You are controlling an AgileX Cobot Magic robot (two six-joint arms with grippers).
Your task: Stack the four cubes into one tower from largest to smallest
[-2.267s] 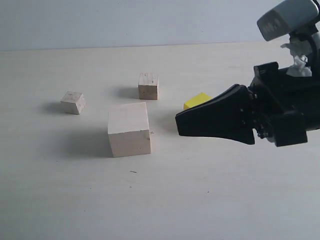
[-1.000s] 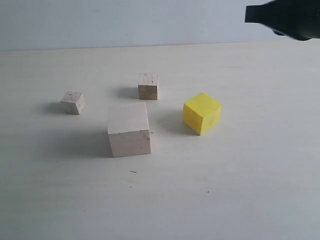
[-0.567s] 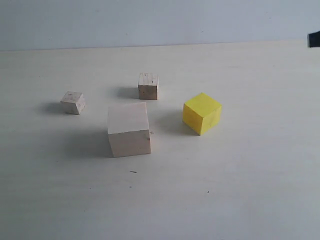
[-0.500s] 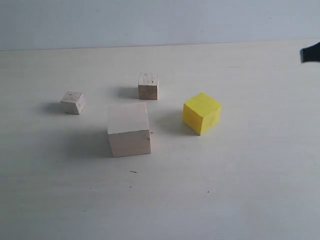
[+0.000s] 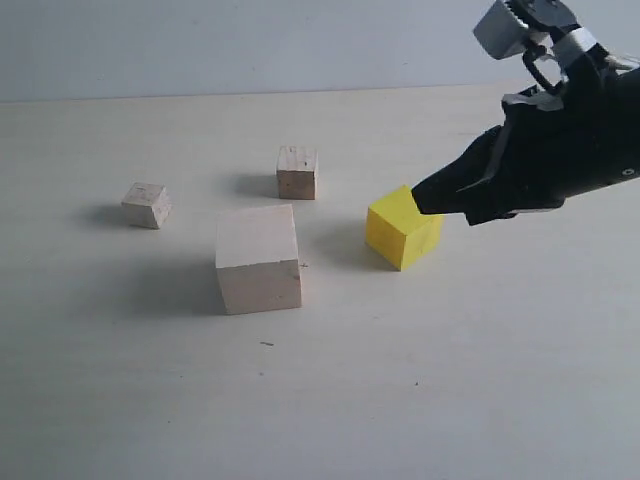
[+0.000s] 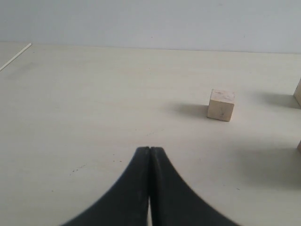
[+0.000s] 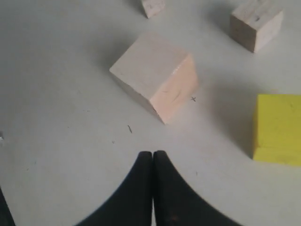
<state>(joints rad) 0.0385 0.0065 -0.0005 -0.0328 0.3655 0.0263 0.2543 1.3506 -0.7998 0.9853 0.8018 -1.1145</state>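
All four cubes stand apart on the table, none stacked. The large pale cube is at the middle. The yellow cube lies to its right. One small speckled cube stands behind, the other at the left. My right gripper is shut and empty, its tip high above the table, off to the side of the yellow cube. My left gripper is shut and empty, well short of the left small cube; the exterior view does not show it.
The pale table runs back to a light wall. The table's edge shows in the left wrist view. The right arm's black body and grey camera fill the upper right of the exterior view.
The right arm lifted almost out of the exterior view, leaving the yellow cube fully visible, then came back in from the right; its shut tip now hangs high above the table, off to the side of the yellow cube. The cubes have not moved.
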